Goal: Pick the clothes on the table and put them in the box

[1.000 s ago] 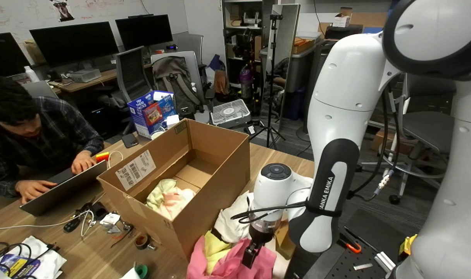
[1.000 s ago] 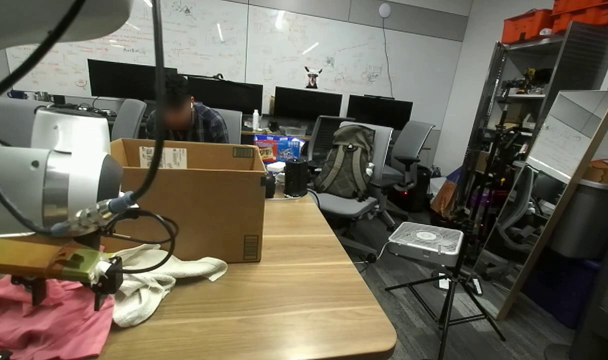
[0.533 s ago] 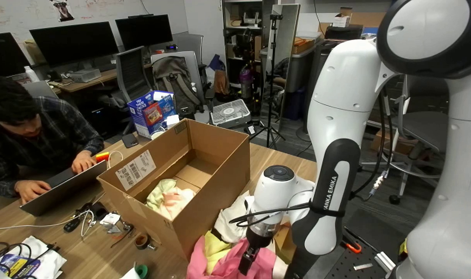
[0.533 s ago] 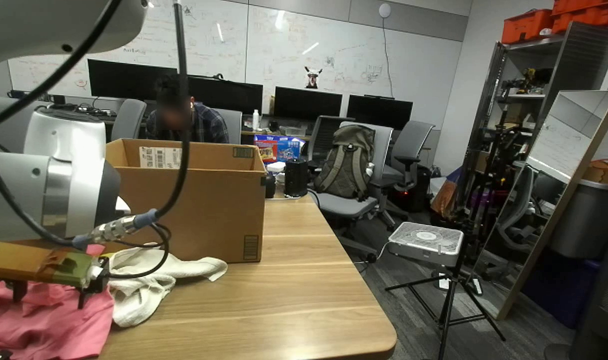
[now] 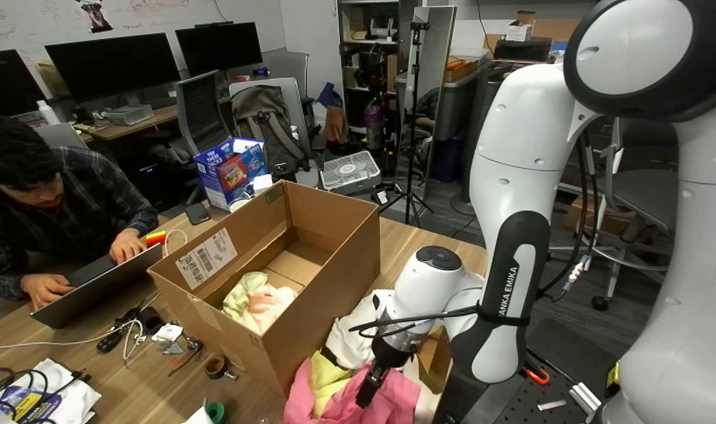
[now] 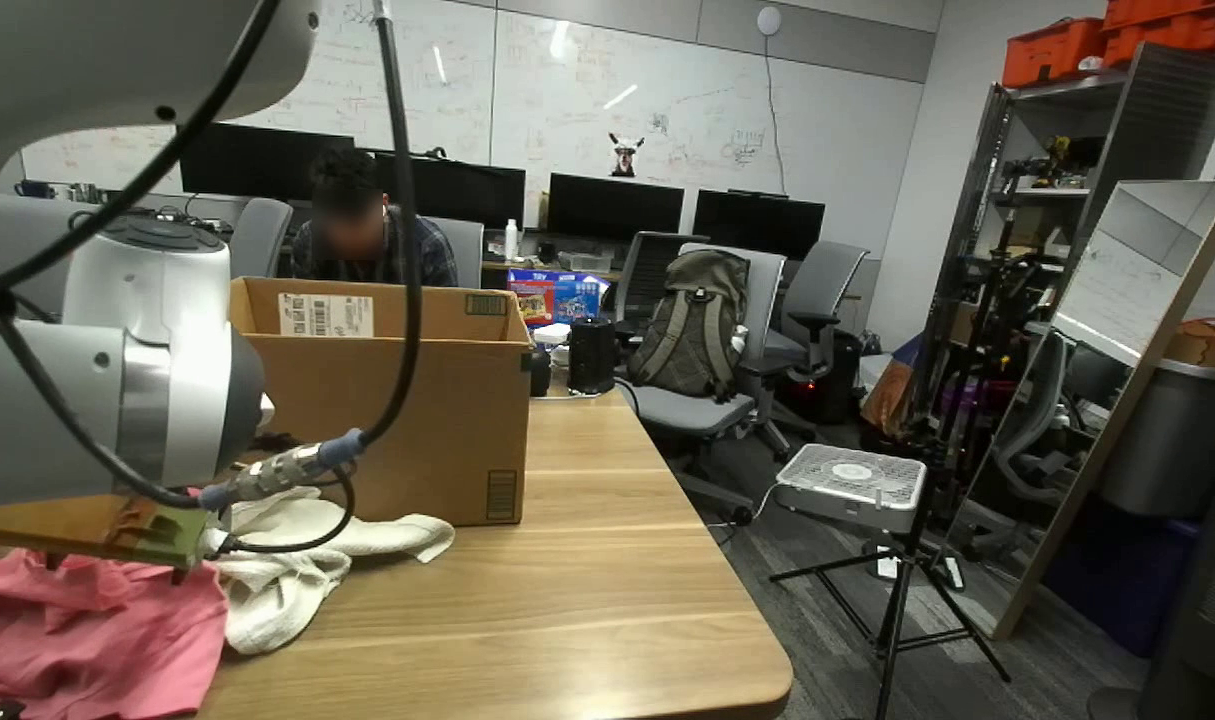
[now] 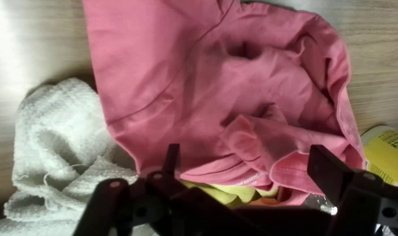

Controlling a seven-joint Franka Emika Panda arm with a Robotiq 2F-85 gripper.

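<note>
Whiteboard (image 6: 557, 130) at the back; wooden table (image 6: 567, 600); gripper (image 7: 244, 157) pointing down, fingers (image 7: 326, 173) spread, nothing clasped; pink garment (image 7: 212, 85) below it, stretching towards twelve o'clock in the wrist view; yellow cloth (image 7: 241, 193) at six; white towel (image 7: 64, 131) at nine; cardboard box (image 5: 322, 309) at eleven in an exterior view, pale cloths (image 5: 260, 303) inside; advised, to my eye: straddle the bunched fold, pinch deep, leave the yellow cloth free, lift above the box's rim; height over the garment: cannot tell from where I stand; garment's outline: cut off in every view; box floor: partly hidden.
</note>
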